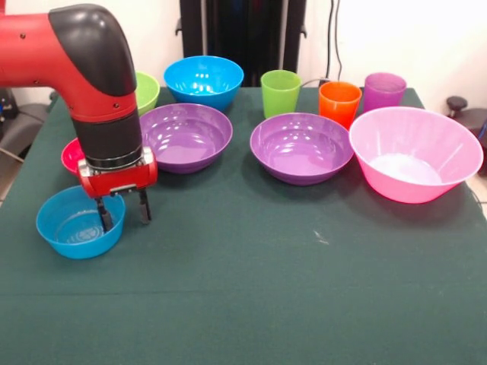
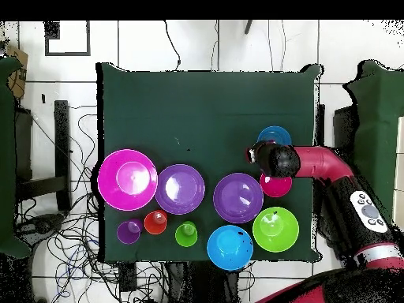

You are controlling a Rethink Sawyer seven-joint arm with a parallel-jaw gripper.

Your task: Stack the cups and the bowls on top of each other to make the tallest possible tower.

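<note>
My gripper (image 1: 122, 211) is open and points down at the right rim of a small blue bowl (image 1: 72, 228) at the near left. One finger (image 1: 103, 214) is inside the bowl and the other (image 1: 144, 207) is outside it. A small red bowl (image 1: 71, 156) lies behind the arm, partly hidden. Two purple bowls (image 1: 186, 137) (image 1: 301, 147) sit mid-table and the big pink bowl (image 1: 415, 152) is at the right. A lime green bowl (image 1: 147, 90) and a second blue bowl (image 1: 203, 80) are at the back. Green (image 1: 280, 91), orange (image 1: 338, 103) and purple (image 1: 383, 91) cups stand upright in a back row. Nothing is stacked.
The dark green cloth (image 1: 251, 289) covers the table. In the overhead view the arm (image 2: 316, 164) reaches in from the right over the red bowl (image 2: 276, 186) towards the small blue bowl (image 2: 274, 136). Cables lie on the floor around the table.
</note>
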